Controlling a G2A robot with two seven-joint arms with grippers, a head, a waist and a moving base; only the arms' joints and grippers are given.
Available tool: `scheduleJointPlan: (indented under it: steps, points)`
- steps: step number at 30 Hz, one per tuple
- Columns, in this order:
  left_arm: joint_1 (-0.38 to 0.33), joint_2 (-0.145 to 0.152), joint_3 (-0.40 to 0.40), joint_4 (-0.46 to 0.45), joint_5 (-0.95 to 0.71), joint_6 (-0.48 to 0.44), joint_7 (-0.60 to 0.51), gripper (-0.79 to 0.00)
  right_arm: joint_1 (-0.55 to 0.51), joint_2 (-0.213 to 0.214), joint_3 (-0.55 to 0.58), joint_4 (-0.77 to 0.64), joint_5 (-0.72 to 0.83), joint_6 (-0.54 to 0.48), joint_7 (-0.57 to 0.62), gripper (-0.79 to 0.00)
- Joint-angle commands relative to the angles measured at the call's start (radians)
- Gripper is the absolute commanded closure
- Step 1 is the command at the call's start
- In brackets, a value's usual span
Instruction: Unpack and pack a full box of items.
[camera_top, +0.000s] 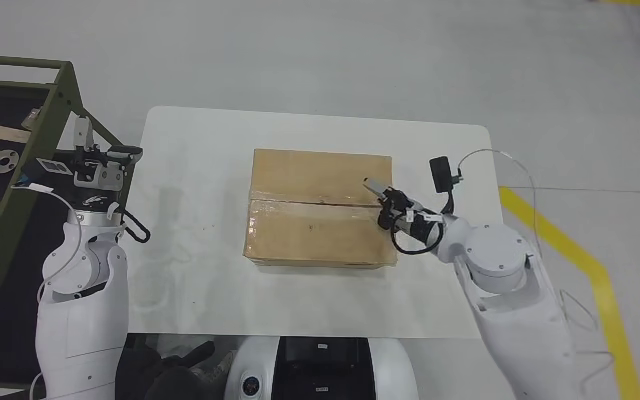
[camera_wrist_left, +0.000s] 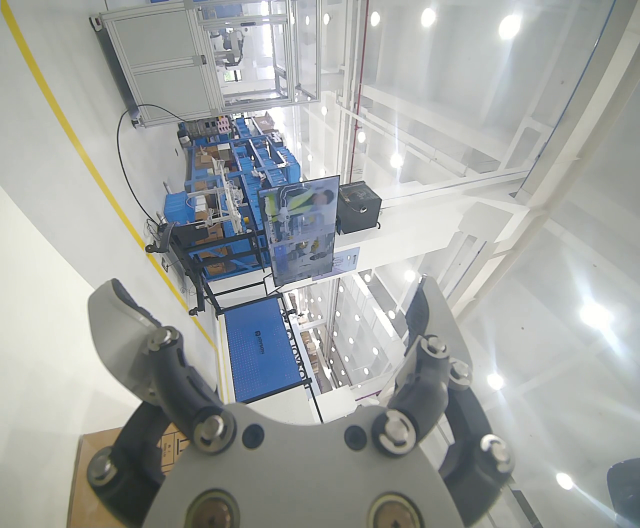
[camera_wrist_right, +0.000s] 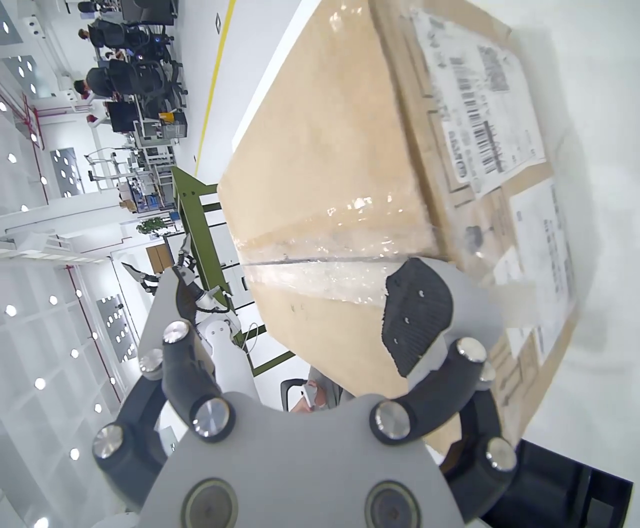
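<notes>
A closed cardboard box (camera_top: 320, 208) lies in the middle of the white table (camera_top: 200, 290), its top flaps joined by a clear tape seam (camera_wrist_right: 320, 265). Printed labels (camera_wrist_right: 480, 115) cover its end face. My right gripper (camera_top: 378, 192) is at the box's right end by the seam, open. One black pad (camera_wrist_right: 417, 310) rests at the top edge by the tape, and the other finger (camera_wrist_right: 165, 310) is out over the lid. At the table's left edge my left gripper (camera_wrist_left: 272, 307) is held up, open and holding nothing, well away from the box.
A green-framed cart (camera_top: 55, 95) holding small items stands just left of the table, close to the left arm. A yellow floor line (camera_top: 565, 245) runs past the right side. Bare tabletop surrounds the box on all sides.
</notes>
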Motion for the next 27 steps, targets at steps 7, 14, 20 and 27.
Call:
scheduleJointPlan:
  steps: [7, 14, 20, 27]
  points:
    - [0.0, 0.0, 0.0, 0.0, 0.0, 0.0, 0.0, -0.785, -0.041, 0.015, 0.098, 0.014, 0.07, -0.021, 0.037, -0.785]
    - [0.0, 0.0, 0.0, 0.0, 0.0, 0.0, 0.0, -0.785, -0.063, 0.025, 0.145, 0.021, 0.098, -0.035, 0.05, -0.785]
    - [0.0, 0.0, 0.0, 0.0, 0.0, 0.0, 0.0, -0.785, -0.074, 0.03, 0.158, -0.023, 0.099, -0.062, 0.014, -0.785]
    - [0.0, 0.0, 0.0, 0.0, 0.0, 0.0, 0.0, -0.785, -0.023, 0.031, 0.105, -0.058, 0.116, -0.123, 0.035, -0.785]
